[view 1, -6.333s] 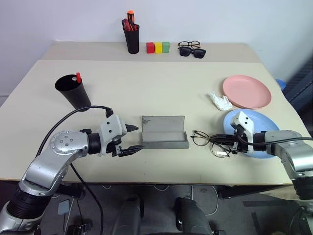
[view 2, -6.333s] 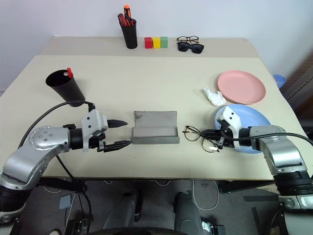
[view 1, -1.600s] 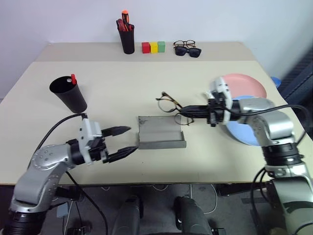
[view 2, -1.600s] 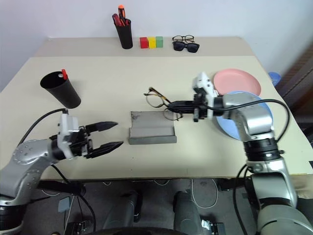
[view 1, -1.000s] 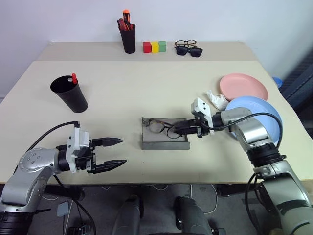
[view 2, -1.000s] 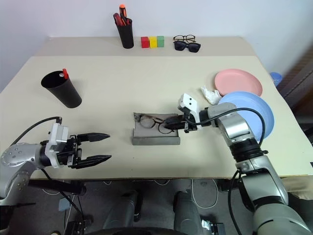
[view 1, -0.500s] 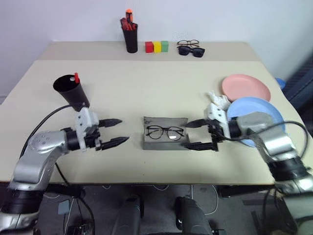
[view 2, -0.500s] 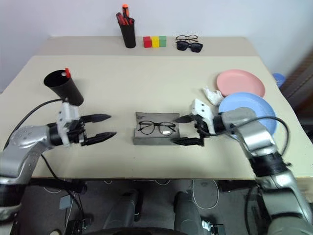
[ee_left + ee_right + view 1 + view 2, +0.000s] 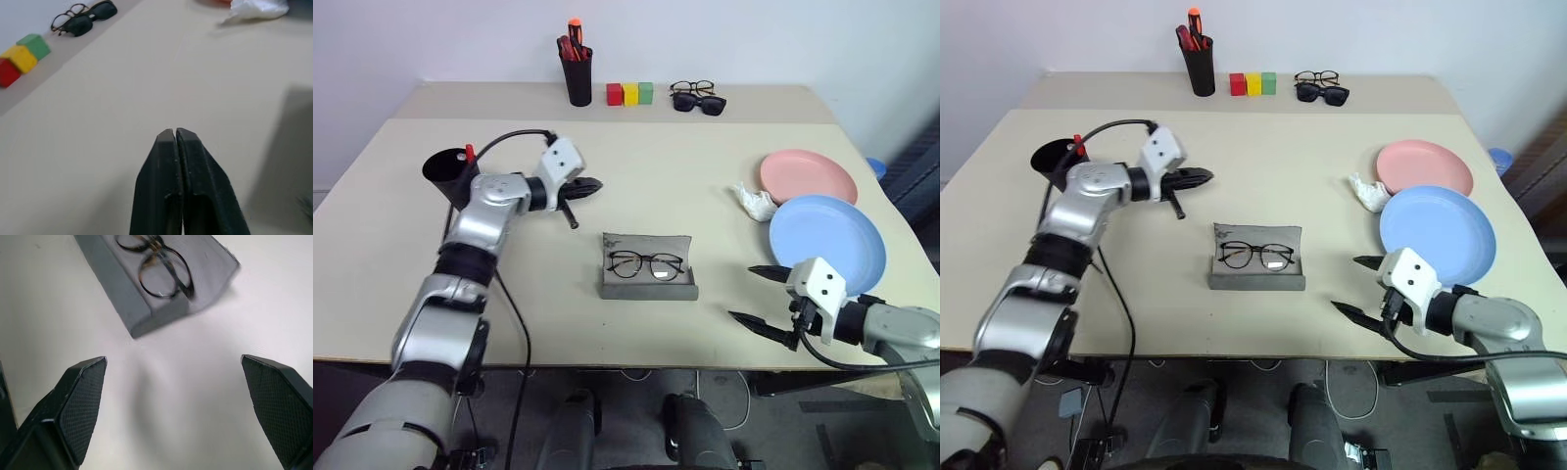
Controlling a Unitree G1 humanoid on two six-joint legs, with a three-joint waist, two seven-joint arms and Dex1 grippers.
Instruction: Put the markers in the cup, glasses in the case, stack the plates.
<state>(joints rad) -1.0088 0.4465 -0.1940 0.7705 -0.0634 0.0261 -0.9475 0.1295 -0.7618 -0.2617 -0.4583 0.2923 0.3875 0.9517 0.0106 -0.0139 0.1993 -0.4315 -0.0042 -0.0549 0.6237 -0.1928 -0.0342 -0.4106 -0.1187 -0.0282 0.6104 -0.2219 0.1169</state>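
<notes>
Since the earlier frame the right gripper (image 9: 766,305) has drawn back from the case toward the table's near right edge, fingers spread wide and empty, while the left gripper (image 9: 588,185) has swung forward over the table, fingers pressed together on nothing. The glasses (image 9: 646,264) now lie inside the open grey case (image 9: 648,281), so that step looks nearly done; the lid probably needs closing, likely by the left gripper hovering just beyond it. One marker's red cap (image 9: 469,154) pokes out of the black cup (image 9: 445,173); I cannot see the other. The pink plate (image 9: 809,176) and blue plate (image 9: 828,242) sit side by side, unstacked.
</notes>
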